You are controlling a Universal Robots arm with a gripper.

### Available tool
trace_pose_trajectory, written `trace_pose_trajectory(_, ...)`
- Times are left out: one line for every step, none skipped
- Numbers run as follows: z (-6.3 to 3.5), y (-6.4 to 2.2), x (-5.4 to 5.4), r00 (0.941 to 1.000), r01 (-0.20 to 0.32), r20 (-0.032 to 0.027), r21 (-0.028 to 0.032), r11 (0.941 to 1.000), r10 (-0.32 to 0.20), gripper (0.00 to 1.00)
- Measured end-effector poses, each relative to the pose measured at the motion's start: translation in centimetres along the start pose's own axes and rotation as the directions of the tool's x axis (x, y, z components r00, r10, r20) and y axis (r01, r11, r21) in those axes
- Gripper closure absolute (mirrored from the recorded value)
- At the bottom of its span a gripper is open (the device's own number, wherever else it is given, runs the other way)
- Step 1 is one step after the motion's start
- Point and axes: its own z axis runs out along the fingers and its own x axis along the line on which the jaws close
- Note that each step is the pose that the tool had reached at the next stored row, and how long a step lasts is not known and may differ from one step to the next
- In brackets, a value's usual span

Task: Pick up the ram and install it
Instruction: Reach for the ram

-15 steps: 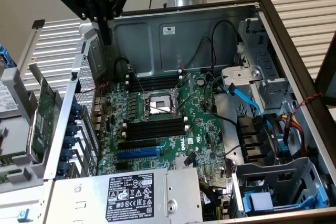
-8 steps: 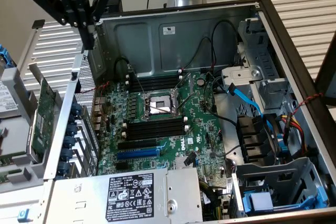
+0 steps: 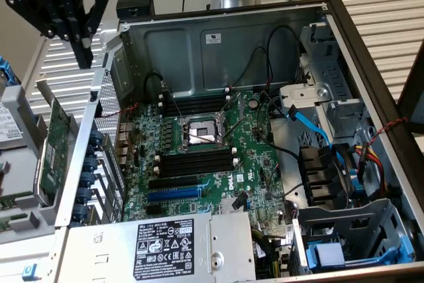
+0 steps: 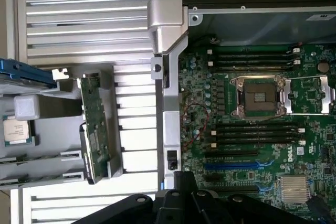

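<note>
Up at the exterior view's left, gripper (image 3: 83, 57): fingers pressed together, holding nothing.
Ram (image 4: 31, 159): apparently the thin green strip in the grey tray (image 4: 52, 129) beside the computer case (image 3: 218, 44), well apart from the gripper.

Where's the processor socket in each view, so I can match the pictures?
Exterior view: processor socket at the middle of the motherboard, between two banks of black memory slots.
Wrist view: processor socket between the same two banks.
Shared landmark: blue expansion slot.
</note>
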Motion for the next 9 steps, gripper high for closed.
trace_pose_trajectory(0.00, -0.08, 0.5, 1.0000, 0.000, 0.0000, 0.0000, 1.0000, 0.000, 0.89)
trace_pose_trajectory(0.00, -0.16, 0.9, 1.0000, 0.000, 0.0000, 0.0000, 1.0000, 0.000, 0.89)
trace_pose_trajectory(0.01, -0.23, 1.4, 1.0000, 0.000, 0.0001, -0.0001, 1.0000, 0.000, 0.89)
trace_pose_trajectory(0.01, -0.29, 1.8, 1.0000, 0.000, 0.0001, 0.0000, 1.0000, 0.000, 0.89)
trace_pose_trajectory(0.01, -0.35, 2.3, 1.0000, 0.000, 0.0000, 0.0000, 1.0000, 0.000, 0.89)
trace_pose_trajectory(0.03, -0.42, 2.7, 1.0000, 0.000, 0.0000, 0.0000, 1.0000, 0.000, 0.89)
trace_pose_trajectory(0.04, -0.49, 3.2, 1.0000, 0.000, 0.0001, 0.0000, 1.0000, 0.000, 0.89)
trace_pose_trajectory(0.06, -0.56, 3.6, 1.0000, 0.000, 0.0000, 0.0000, 1.0000, 0.000, 0.89)
trace_pose_trajectory(0.08, -0.63, 4.1, 1.0000, 0.000, 0.0000, 0.0000, 1.0000, 0.000, 0.89)
